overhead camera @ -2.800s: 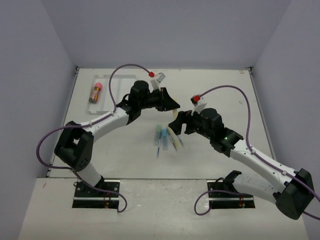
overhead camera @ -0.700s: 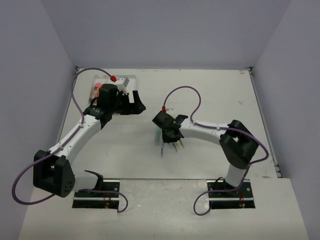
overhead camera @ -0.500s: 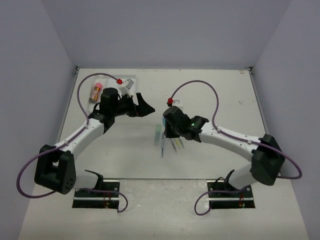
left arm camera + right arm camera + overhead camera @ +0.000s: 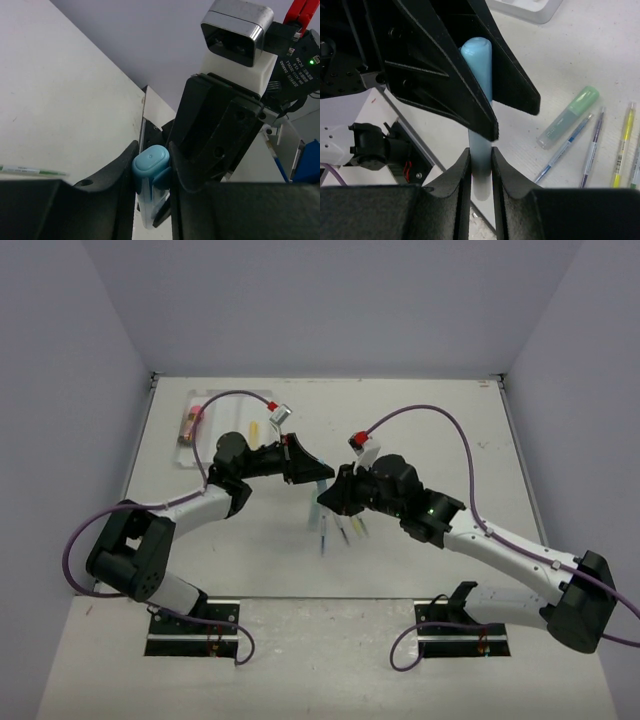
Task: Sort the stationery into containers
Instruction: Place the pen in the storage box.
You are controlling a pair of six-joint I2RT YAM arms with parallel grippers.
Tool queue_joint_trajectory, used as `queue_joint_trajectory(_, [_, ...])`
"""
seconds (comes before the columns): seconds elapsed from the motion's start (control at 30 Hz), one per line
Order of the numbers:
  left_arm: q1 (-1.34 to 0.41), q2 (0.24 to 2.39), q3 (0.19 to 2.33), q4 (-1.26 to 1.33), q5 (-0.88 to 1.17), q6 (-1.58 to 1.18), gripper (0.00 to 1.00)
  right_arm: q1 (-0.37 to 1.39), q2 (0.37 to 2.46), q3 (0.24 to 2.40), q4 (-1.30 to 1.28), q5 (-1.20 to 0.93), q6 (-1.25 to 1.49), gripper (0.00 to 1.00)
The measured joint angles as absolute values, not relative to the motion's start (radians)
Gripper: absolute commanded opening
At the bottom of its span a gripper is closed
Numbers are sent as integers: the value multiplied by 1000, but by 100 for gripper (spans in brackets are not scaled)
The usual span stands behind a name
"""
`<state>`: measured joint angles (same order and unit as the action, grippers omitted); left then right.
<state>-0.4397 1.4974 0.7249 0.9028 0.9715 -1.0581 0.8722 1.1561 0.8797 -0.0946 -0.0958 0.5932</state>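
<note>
Pale walls close in a white counter (image 4: 450,430) with both arms bolted at its near edge. Nearest on it lie several thin pens (image 4: 565,150) side by side, a yellow one (image 4: 622,150) among them, with a green highlighter (image 4: 568,117) just beside them. Above these the two tools meet over the middle of the counter. The right tool (image 4: 480,150) is closed tight on the lower part of a blue highlighter (image 4: 479,57), and the left tool (image 4: 151,155) is closed on its capped upper end, so the highlighter is held in the air between them. Farthest, at the far left, sits the white tray (image 4: 532,12), with an orange tube (image 4: 188,421) lying at its left end.
</note>
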Motion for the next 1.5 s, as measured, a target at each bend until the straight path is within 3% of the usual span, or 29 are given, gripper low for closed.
queue_joint_trajectory(0.03, [-451,1502,730,927,981,-1074,0,869,1156,875,-96,-103,585,1])
queue_joint_trajectory(0.07, [-458,1508,731,943,982,-1082,0,863,1154,875,-97,-116,587,14])
queue_joint_trajectory(0.1, [-459,1515,731,957,985,-1089,0,862,1151,875,-98,-119,590,47])
queue_joint_trajectory(0.13, [-458,1517,736,954,985,-1089,0,852,1149,874,-97,-127,593,72])
queue_joint_trajectory(0.17, [-455,1518,747,930,985,-1079,0,841,1148,871,-95,-133,599,86])
queue_joint_trajectory(0.23, [-439,1518,800,794,967,-1015,0,811,1141,863,-89,-132,617,98])
queue_joint_trajectory(0.3, [-413,1520,899,552,873,-896,0,782,1135,859,-102,-105,636,99])
queue_joint_trajectory(0.47, [-324,1657,1451,-160,262,-586,0,759,1156,862,-200,7,664,99])
queue_joint_trajectory(0.57, [-232,1831,1793,-409,27,-459,0,759,1176,862,-246,31,671,99])
queue_joint_trajectory(0.7, [-135,2102,2104,-609,-127,-350,0,759,1178,862,-278,37,672,99])
queue_joint_trajectory(0.87, [-99,2294,2141,-762,-162,-276,0,759,1178,862,-291,36,669,98])
queue_joint_trajectory(1.03, [-112,2325,2088,-802,-128,-255,1,759,1224,884,-295,28,669,91])
queue_joint_trajectory(1.07, [-114,2325,2088,-801,-124,-251,9,759,1244,893,-298,26,670,90])
queue_joint_trajectory(1.13, [-117,2325,2087,-800,-116,-248,34,760,1286,916,-313,24,672,88])
queue_joint_trajectory(1.17, [-118,2325,2087,-800,-112,-247,35,761,1307,929,-321,23,673,88])
queue_joint_trajectory(1.2, [-119,2324,2080,-794,-107,-246,47,764,1332,949,-345,29,679,87])
queue_joint_trajectory(1.3, [-119,2323,2059,-791,-87,-242,70,778,1416,1011,-378,43,692,85])
queue_joint_trajectory(1.37, [-119,2323,2047,-793,-78,-247,76,792,1471,1050,-396,55,705,81])
queue_joint_trajectory(1.4, [-119,2323,2044,-795,-74,-245,80,799,1493,1063,-401,60,713,79])
queue_joint_trajectory(1.5, [-121,2309,2040,-794,-51,-244,99,821,1551,1098,-420,75,741,55])
